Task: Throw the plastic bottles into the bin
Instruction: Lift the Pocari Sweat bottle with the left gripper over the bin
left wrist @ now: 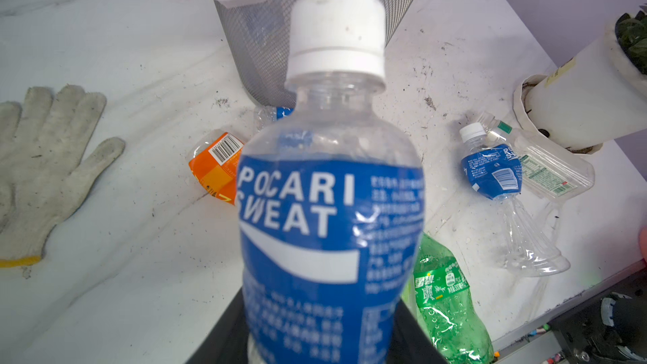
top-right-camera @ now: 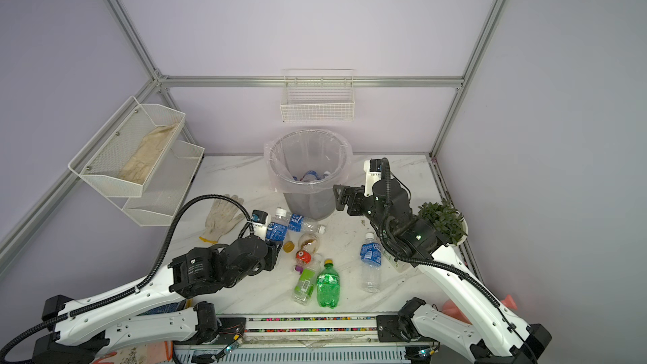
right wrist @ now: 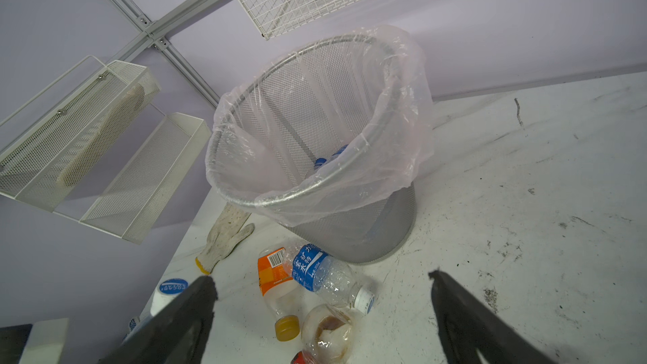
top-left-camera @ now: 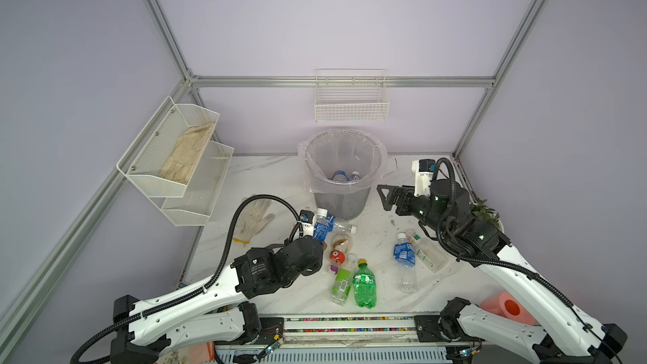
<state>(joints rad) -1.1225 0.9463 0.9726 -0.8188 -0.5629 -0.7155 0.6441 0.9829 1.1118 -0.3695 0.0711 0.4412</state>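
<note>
My left gripper [left wrist: 320,341] is shut on a clear bottle with a blue label [top-left-camera: 324,226] and a white cap [left wrist: 338,29], held above the table left of the bin's foot. The grey mesh bin [top-left-camera: 341,201] with its clear liner stands at the back middle, with bottles [top-left-camera: 339,176] lying at its bottom. My right gripper [top-left-camera: 384,198] hangs open and empty just right of the bin, below its rim. On the table lie a green bottle [top-left-camera: 364,285], a green-labelled clear one [top-left-camera: 342,281], a blue-labelled one [top-left-camera: 404,253], an orange-labelled one [right wrist: 275,274] and several others.
A dirty work glove [top-left-camera: 255,217] lies left of the bin. A white plant pot [top-right-camera: 446,220] stands at the right edge and a pink watering can [top-left-camera: 507,306] at the front right. White wire baskets hang on the back wall [top-left-camera: 352,103] and the left wall [top-left-camera: 175,155].
</note>
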